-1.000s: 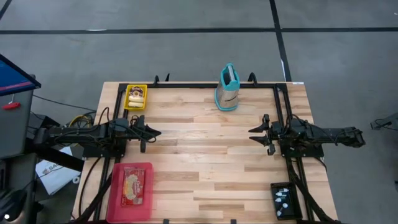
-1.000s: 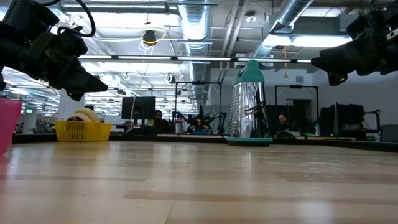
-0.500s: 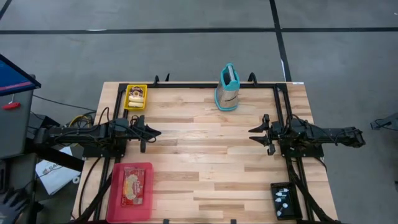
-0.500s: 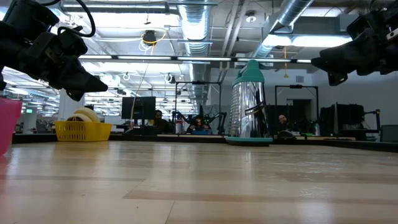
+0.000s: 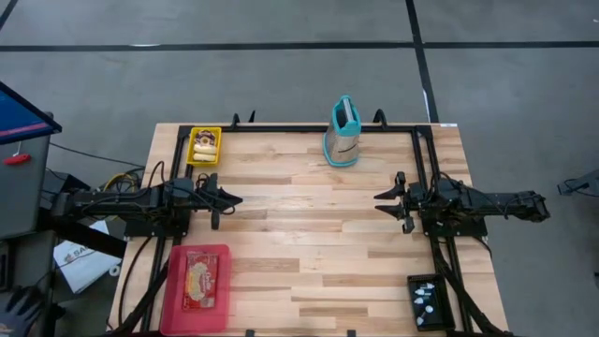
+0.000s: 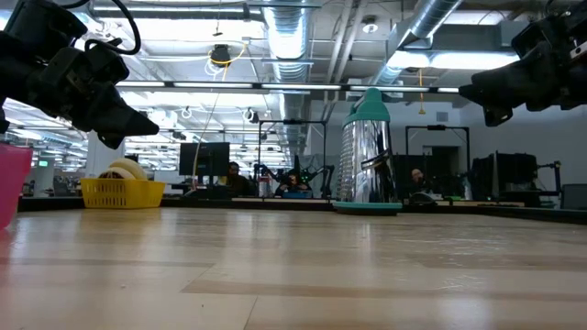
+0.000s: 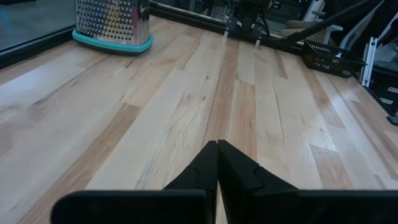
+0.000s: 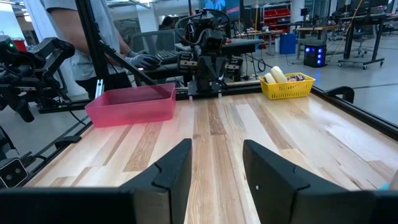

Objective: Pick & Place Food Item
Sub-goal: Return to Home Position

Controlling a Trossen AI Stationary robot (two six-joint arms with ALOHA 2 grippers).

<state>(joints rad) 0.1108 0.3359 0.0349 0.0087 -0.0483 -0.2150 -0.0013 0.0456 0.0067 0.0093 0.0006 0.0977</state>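
A red tray (image 5: 173,309) at the near left holds a flat packaged food item (image 5: 200,279). A yellow basket (image 5: 204,146) with pale food pieces (image 8: 277,74) stands at the far left. My left gripper (image 5: 234,198) hovers shut above the table's left side, pointing at the middle, with nothing in it (image 7: 217,149). My right gripper (image 5: 382,201) hovers open above the right side, facing the left arm, with bare table showing between its fingers (image 8: 217,155). Neither gripper is near the tray or the basket.
A metal grater with a teal base and top (image 5: 343,133) stands upright at the far middle. A black tray (image 5: 429,301) with small white pieces sits at the near right corner. The wooden table top (image 5: 309,234) lies between the arms. A person stands beyond the left edge (image 8: 74,37).
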